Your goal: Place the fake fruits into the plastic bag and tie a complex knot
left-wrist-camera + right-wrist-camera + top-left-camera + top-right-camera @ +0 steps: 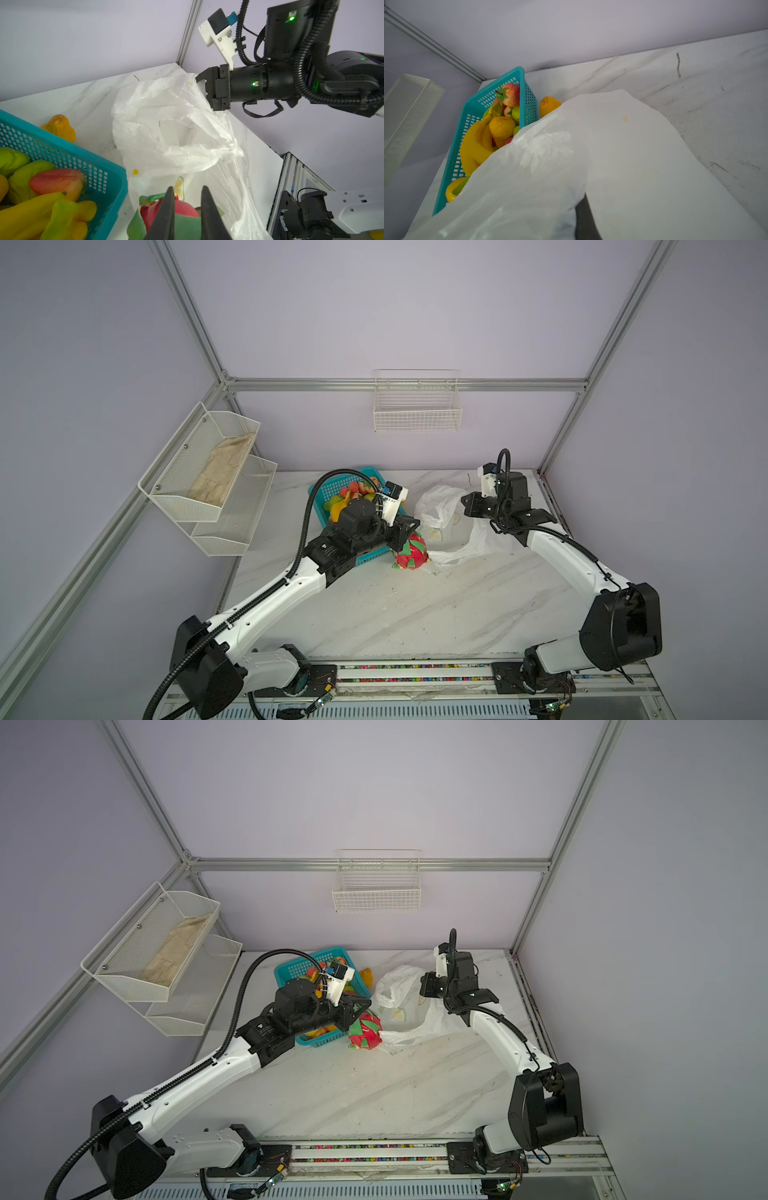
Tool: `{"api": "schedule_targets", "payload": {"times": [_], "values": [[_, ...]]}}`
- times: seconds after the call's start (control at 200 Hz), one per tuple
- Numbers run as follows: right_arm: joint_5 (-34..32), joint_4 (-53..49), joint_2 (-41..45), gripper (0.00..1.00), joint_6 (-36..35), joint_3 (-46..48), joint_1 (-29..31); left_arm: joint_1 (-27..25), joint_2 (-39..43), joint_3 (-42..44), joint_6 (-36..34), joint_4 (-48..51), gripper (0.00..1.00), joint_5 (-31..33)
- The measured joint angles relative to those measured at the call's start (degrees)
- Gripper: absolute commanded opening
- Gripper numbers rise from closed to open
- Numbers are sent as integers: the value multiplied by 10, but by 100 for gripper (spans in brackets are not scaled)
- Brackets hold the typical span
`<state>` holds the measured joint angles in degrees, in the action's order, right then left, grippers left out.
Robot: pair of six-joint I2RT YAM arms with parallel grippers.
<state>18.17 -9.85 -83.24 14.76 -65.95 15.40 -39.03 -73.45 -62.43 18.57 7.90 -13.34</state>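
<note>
Left wrist view: left gripper (187, 193) is clamping its two black fingers (166, 212) on the dragon fruit (148, 214), one finger on either side of the red-and-green body (glossy scales, so possibly slippery). The fruit is sitting just outside the plastic bag (166, 124), at its near lip, beside a corner of the teal basket (62, 149). Whether it is resting on the marble tabletop (415, 614) I cannot tell. Beyond it the bag mouth is gaping toward the fruit. Farther on, right gripper (200, 85) is pinching the bag's far rim, fingers closed together on the film, lifting it. The basket is holding bananas (475, 145), pears (12, 160) and a strawberry (510, 96). One orange (59, 127) is lying on the table between basket and bag.

Step in hand, as I am reading it: loading the dragon fruit. I am judging the best way to be raising it over the slack near lip and going deep into the mouth before letting go, with the right side holding the rim high so the film is not folding shut.
</note>
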Motion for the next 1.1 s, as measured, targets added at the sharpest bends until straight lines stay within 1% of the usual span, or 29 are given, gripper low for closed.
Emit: {"api": "schedule_targets", "payload": {"times": [0.115,0.21,0.32,0.485,0.61,0.715,0.96,1.1], "values": [[26,1,8,0,0,14,0,0,-33,0,10,-22,0,-4],[51,5,13,0,5,28,0,-1,-54,0,35,-52,0,-8],[85,26,16,0,37,54,0,-5,-69,0,68,-99,0,-2],[121,57,23,0,104,84,0,-33,-89,0,109,-193,0,43],[141,73,41,0,150,97,0,-57,-119,2,124,-258,0,86],[151,94,58,0,185,102,0,-73,-144,19,130,-307,0,116],[170,160,68,0,261,131,0,-94,-199,56,134,-357,0,166],[179,189,68,0,292,149,0,-98,-239,62,134,-389,5,171]]}}
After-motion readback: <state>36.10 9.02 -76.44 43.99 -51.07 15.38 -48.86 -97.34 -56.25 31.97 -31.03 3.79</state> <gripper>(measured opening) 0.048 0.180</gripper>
